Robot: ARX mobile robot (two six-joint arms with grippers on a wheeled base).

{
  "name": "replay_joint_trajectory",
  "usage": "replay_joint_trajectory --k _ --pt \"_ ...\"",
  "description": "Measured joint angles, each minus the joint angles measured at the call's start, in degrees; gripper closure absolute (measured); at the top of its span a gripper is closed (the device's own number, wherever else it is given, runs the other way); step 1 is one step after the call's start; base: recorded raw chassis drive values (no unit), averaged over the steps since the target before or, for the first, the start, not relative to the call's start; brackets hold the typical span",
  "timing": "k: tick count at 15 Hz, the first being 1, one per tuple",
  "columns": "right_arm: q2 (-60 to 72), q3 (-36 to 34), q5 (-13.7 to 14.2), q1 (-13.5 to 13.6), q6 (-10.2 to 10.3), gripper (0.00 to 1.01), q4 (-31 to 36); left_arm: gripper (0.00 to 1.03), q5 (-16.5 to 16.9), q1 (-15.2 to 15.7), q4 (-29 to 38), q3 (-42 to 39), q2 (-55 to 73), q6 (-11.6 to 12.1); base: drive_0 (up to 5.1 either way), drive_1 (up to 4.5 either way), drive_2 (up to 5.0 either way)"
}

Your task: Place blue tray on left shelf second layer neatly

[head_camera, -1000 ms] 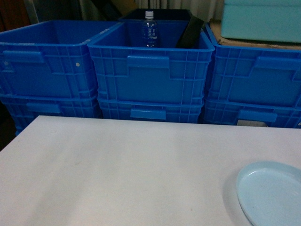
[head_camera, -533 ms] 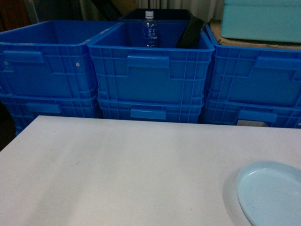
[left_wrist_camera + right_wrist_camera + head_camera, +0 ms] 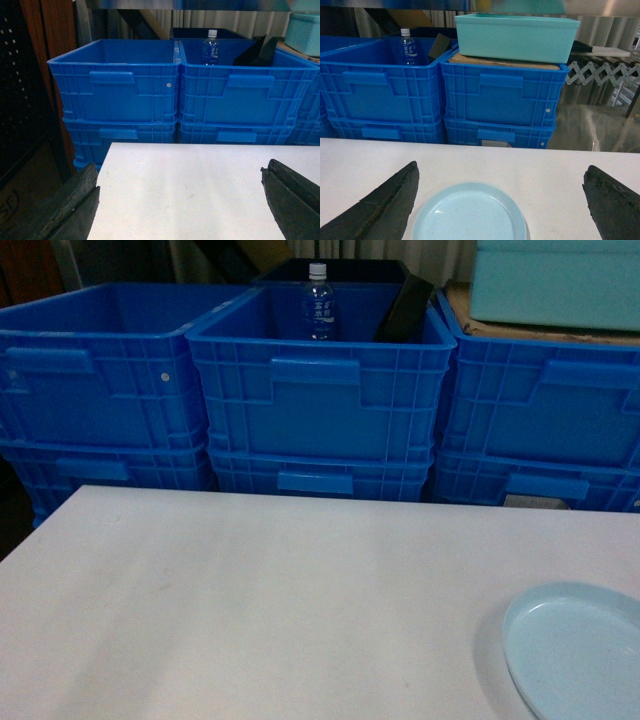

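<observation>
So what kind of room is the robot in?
Probably a storeroom or warehouse workspace. Deep blue crates are stacked in rows behind a white table, one holding a water bottle, and a scissor-frame roller conveyor stands off to the right.

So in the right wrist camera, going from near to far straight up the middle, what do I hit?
blue tray → bare white table → lower dark-blue crate → upper dark-blue crate → cardboard sheet → teal tub. The right gripper is open, with a finger on either side of the tray.
</observation>
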Motion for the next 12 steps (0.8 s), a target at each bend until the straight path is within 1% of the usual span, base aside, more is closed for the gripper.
replay_joint_trajectory --k 10,11,12 --pt "0.0 0.0 0.0 0.0 0.0 0.03 0.0 0.05 0.0 0.0 0.0 0.0 0.0 0.0 0.0 0.00 0.0" --pt "0.3 0.0 -5.1 -3.4 0.8 0.03 -2.6 0.05 0.0 0.0 0.0 0.0 0.0 0.0 0.0 0.00 0.0" --pt "3.6 0.3 -11.3 -11.4 0.4 0.03 -1.4 0.05 0.0 0.0 0.0 0.0 0.0 0.0 0.0 0.00 0.0"
